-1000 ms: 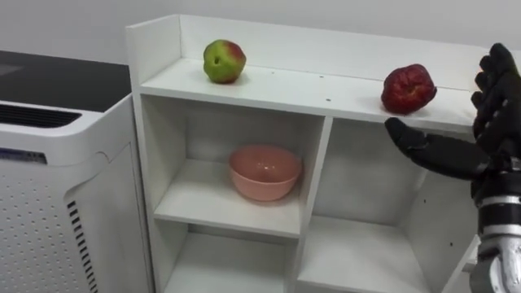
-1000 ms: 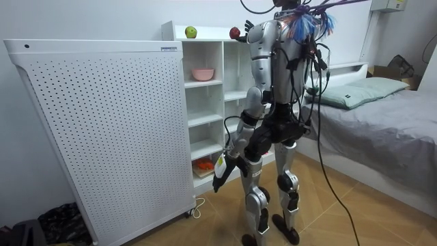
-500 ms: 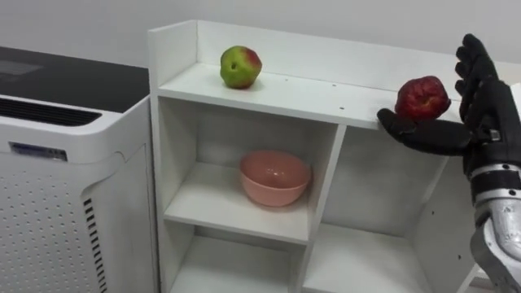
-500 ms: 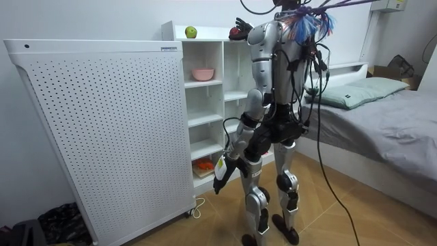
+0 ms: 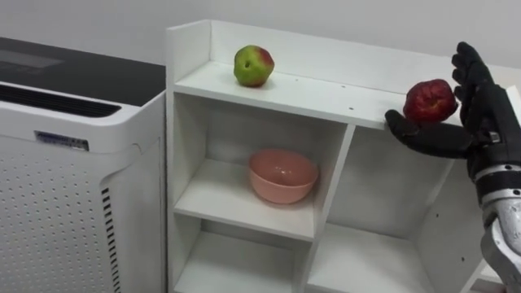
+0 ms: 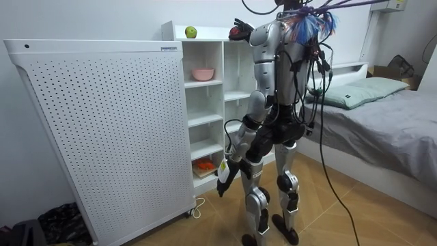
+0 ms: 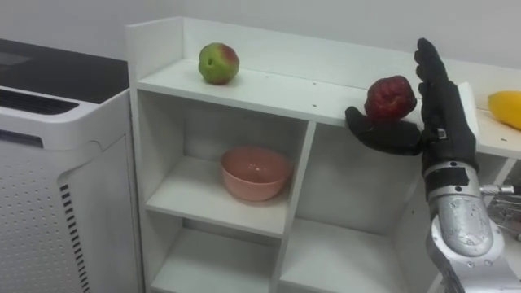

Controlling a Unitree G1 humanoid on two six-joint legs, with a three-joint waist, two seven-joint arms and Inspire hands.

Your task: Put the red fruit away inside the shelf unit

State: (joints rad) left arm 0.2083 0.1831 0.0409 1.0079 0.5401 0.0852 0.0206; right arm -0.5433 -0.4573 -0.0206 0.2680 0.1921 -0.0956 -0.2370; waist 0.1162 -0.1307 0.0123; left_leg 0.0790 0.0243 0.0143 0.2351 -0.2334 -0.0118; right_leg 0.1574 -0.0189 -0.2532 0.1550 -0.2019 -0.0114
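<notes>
The robot faces the white closet (image 5: 309, 89). Its right hand (image 5: 484, 122) is spread at the closet's top front edge. A pink bowl (image 5: 282, 175) sits in the closet's upper left compartment. The red apple (image 5: 430, 102) rests above the thumb, against straight fingers. A green apple (image 5: 253, 66) sits on the closet's top, at the left.

A bedroom (at home): bed (image 6: 382, 119) beside white shelving (image 6: 205, 102).

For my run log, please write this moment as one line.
right hand: open, fingers straight, thumb under red apple at top shelf | left hand: hanging low | green apple: untouched on top shelf
</notes>
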